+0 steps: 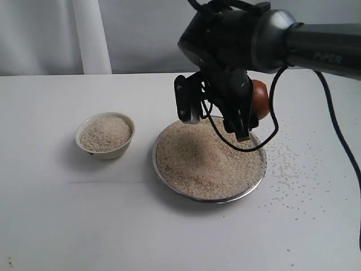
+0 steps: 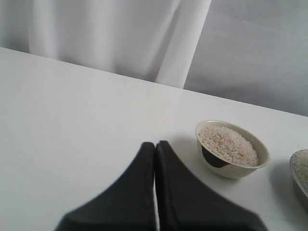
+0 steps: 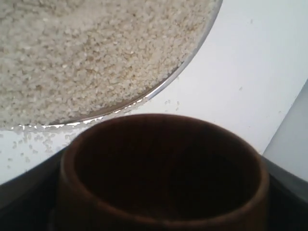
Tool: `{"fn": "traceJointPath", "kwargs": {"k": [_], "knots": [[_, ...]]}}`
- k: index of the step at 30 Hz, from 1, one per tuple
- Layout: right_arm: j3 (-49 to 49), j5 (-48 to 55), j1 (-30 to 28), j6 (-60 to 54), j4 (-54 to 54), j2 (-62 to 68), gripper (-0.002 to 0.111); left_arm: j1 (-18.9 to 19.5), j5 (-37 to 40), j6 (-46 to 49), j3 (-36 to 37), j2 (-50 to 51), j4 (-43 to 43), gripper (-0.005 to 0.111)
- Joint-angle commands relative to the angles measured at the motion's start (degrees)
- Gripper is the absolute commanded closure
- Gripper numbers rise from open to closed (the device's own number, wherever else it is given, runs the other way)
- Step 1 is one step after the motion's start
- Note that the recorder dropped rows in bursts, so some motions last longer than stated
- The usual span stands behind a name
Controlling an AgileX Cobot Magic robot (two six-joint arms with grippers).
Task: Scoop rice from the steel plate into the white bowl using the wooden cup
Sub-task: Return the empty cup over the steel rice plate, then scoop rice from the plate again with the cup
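While my right gripper (image 3: 159, 192) clasps the empty wooden cup (image 1: 260, 99) over the steel plate's (image 1: 169, 176) edge, rice (image 1: 208, 164) heaps the plate and the white bowl (image 1: 105, 135) beside it. My left gripper (image 2: 155, 163) is closed on nothing above the counter (image 1: 56, 214).

Before me lies a plain white table (image 1: 56, 214), matte and smooth, with a faint straight line running across its middle. A couple of tiny dark specks (image 1: 10, 262) sit at its near left. Behind the far edge I see a pale curtain (image 1: 90, 34) hanging in soft vertical folds, one bright fold standing out against greyer cloth.
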Motion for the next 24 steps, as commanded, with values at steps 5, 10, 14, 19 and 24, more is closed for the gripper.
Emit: {"fn": "traceJointPath", "kwargs": {"k": [5,10,14,19,24], "knots": [[0.64,-0.3,0.29,-1.63,-9.17,6.36,0.108,-0.27,-0.37,-0.2,0.11,0.04,-0.24,0.107],[0.64,-0.98,0.7,-2.55,-12.37,10.04,0.108,-0.27,-0.37,-0.2,0.11,0.04,-0.24,0.107],[0.64,-3.24,0.7,-2.55,-12.37,11.39,0.108,-0.27,-0.37,-0.2,0.11,0.04,-0.24,0.107],[0.64,-4.84,0.7,-2.81,-13.22,13.82,0.108,-0.27,-0.37,-0.2,0.11,0.04,-0.24,0.107],[0.64,-7.8,0.7,-2.53,-12.54,15.43,0.108,-0.27,-0.37,-0.2,0.11,0.04,-0.24,0.107]]}}
